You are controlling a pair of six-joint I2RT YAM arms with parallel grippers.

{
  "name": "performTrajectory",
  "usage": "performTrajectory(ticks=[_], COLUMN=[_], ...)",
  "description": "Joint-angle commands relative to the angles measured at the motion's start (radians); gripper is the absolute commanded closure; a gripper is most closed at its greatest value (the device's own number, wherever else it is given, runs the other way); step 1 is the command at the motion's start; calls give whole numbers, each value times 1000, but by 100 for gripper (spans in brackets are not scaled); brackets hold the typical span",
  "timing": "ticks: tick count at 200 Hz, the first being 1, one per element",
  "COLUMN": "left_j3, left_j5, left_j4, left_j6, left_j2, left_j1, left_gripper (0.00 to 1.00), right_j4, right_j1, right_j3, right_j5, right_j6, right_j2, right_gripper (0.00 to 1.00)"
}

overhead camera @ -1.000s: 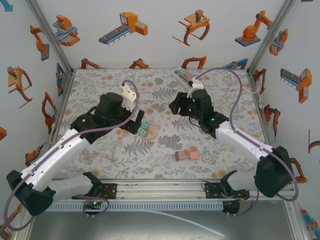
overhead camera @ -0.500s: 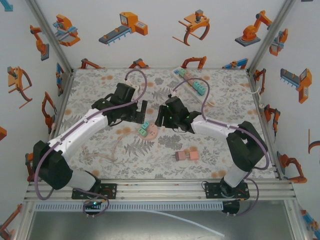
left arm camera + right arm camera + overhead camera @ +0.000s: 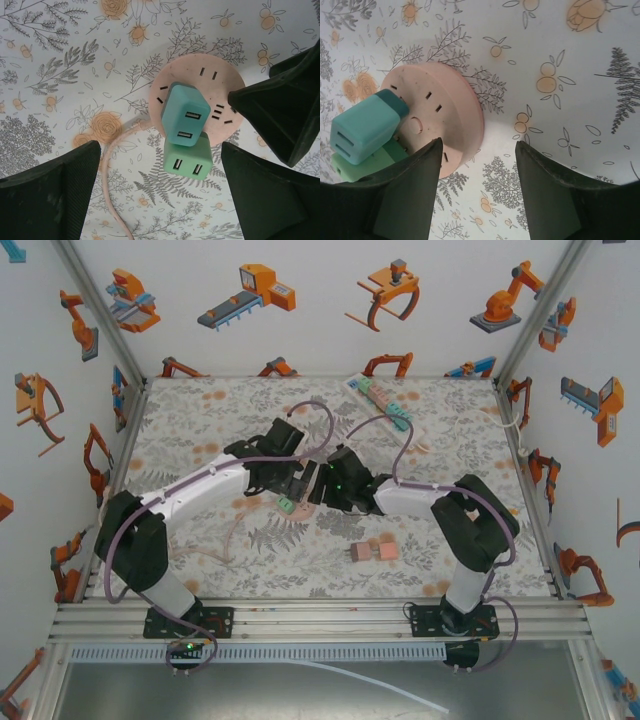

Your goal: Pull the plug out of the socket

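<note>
The left hand [image 3: 160,150] is spread wide. It hovers over two plugs, with one finger on each side, and does not touch them. The blue plug [image 3: 186,114] and the green plug [image 3: 188,161] sit right next to each other on the round pink socket [image 3: 200,80]. The socket lies on the flowery surface [image 3: 60,75]. A pink cord [image 3: 116,170] runs out from under it. The right hand [image 3: 479,145] is half spread at the socket's edge and pinches nothing.

Top view: high behind the arm bases [image 3: 190,621], looking down on the whole tabletop [image 3: 200,420]. Left wrist view: close, straight above the round socket [image 3: 190,75]. Right wrist view: close, slanting at that socket's [image 3: 445,100] rim. All three share the socket.
</note>
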Motion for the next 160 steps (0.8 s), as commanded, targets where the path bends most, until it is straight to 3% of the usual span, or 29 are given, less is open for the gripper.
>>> performTrajectory(ticks=[1,64,132,160], left_j3=[12,18,-16,-17], left_j5=[-36,-18,-14,20], left_j4=[27,77,115,120], left_j6=[47,53,31,20], left_j2=[10,71,98,114], left_j1=[-7,-12,-16,-16], left_gripper=[1,7,48,59], right_j4=[8,16,1,-6], right_j1=[5,6,6,6], right_j3=[-21,-30,-28,-25], right_j5=[49,51,54,59], right_j6=[26,32,32,32], right_j2=[-3,5,7,7], right_gripper=[44,45,45,45])
